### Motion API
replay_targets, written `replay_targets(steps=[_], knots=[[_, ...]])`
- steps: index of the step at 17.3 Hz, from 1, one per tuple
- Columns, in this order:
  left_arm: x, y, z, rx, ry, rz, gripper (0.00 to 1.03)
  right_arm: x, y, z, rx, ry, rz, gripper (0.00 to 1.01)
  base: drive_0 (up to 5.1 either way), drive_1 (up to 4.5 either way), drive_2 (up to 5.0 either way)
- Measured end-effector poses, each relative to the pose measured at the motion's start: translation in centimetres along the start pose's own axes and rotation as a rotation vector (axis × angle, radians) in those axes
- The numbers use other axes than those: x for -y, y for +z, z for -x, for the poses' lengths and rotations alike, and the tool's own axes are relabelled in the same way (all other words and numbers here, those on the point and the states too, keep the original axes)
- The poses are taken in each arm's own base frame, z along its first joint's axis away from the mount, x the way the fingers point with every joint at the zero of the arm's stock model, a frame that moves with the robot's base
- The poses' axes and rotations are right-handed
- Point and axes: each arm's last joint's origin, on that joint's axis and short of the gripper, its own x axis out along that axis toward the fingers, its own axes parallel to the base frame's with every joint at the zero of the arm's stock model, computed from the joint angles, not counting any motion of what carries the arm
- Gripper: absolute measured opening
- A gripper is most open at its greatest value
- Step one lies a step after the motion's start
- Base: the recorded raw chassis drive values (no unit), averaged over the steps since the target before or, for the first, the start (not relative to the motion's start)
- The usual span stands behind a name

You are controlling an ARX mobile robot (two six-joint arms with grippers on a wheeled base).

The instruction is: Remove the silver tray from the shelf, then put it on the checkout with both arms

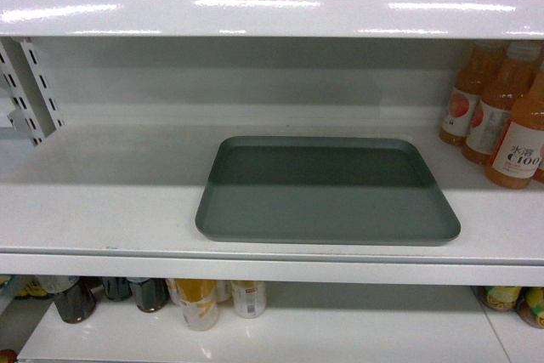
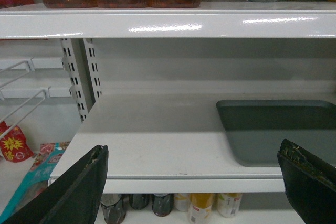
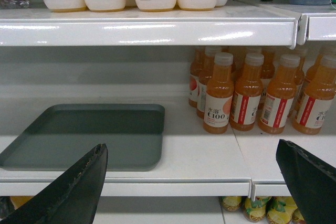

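Grey-green tray [image 1: 327, 197]: lying flat on middle shelf [image 1: 102, 210], orange bottles [image 1: 501, 121] standing to its right. Left gripper [image 2: 194, 182] and right gripper [image 3: 191, 182]: both gaping wide, holding nothing, facing shelf edge

Bright light is coming from above the shelf [image 1: 102, 210]. White glare streaks are shining along the front lip of the board above it. That upper board is casting a soft shadow over the back half of the grey-green tray [image 1: 327, 189], while its front half is glowing paler. The orange juice bottles [image 1: 510, 116] are looking a little blurry. Below the shelf it is dimmer.
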Motion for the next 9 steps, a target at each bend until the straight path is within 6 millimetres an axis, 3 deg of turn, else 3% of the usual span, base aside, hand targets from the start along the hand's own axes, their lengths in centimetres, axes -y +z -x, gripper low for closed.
replay_targets(steps=[9], knots=[[0.00, 0.00, 0.00, 0.000, 0.000, 0.000, 0.98, 0.00, 0.00, 0.00, 0.000, 0.000, 0.000, 0.98, 0.0, 0.00, 0.0]])
